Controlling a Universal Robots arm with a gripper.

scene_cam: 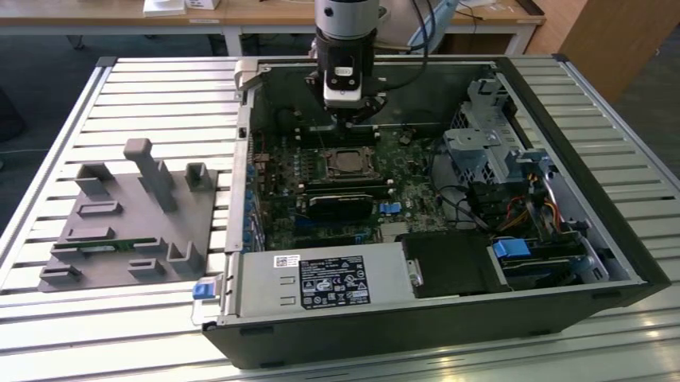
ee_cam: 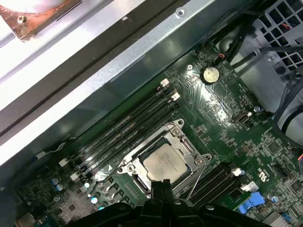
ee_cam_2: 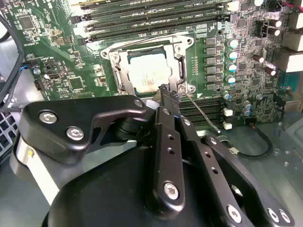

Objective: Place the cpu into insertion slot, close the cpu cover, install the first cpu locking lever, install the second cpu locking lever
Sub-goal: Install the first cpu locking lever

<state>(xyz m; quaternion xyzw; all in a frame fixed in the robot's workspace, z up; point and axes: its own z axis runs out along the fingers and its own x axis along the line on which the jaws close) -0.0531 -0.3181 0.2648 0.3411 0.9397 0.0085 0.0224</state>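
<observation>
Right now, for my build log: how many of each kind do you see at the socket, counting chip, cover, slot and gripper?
cpu: 1
cpu cover: 1
insertion slot: 1
gripper: 1
Total: 4

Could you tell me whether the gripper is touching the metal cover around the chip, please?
Cannot tell: in both wrist views the gripper overlaps the cover edge, hiding any gap.
</observation>
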